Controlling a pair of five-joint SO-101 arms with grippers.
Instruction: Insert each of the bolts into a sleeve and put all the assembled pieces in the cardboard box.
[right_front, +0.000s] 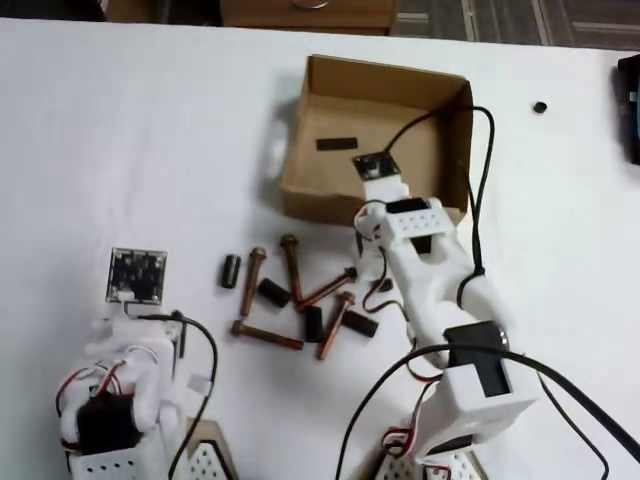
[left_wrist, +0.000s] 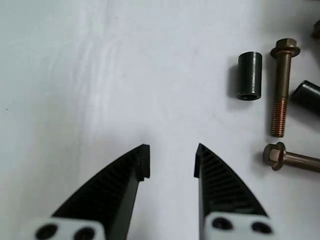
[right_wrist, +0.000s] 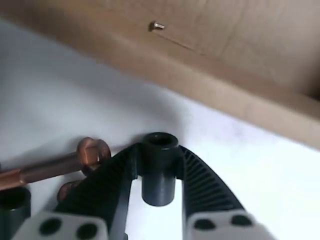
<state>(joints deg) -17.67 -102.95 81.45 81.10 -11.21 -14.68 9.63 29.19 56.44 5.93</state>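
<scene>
Brown cardboard box (right_front: 320, 195) lies open-topped on the white tabletop (right_front: 130, 130) in the high view, with a black strip (right_front: 335, 143) on its floor. Just in front of the box's near wall lies a loose scatter of five copper-coloured bolts (right_front: 267, 335) and four black sleeves (right_front: 273, 293), some crossing or touching one another. The right arm (right_front: 430, 290) stretches up to that same near wall, its wrist end right against the front of the box. The left arm (right_front: 120, 390) sits well away from the box, beyond the scatter. A small black bit (right_front: 540, 106) lies on the tabletop on the box's other side.

In the left wrist view, the left gripper (left_wrist: 171, 150) hangs over bare tabletop with its fingers (left_wrist: 125, 185) moderately apart and nothing between them. Ahead of it, toward the box's side of the scatter, a sleeve (left_wrist: 249, 76) lies just beside a bolt (left_wrist: 282, 90). A second sleeve (left_wrist: 306, 97) and a second bolt (left_wrist: 290, 159) lie close by.

In the right wrist view, the right gripper (right_wrist: 159, 150) has its fingers (right_wrist: 205, 185) closed around an upright black sleeve (right_wrist: 159, 175), bore upward, just short of the box's outer wall (right_wrist: 225, 95). A bolt's flanged head (right_wrist: 92, 152) lies right beside the fingers, on the side away from the box.
</scene>
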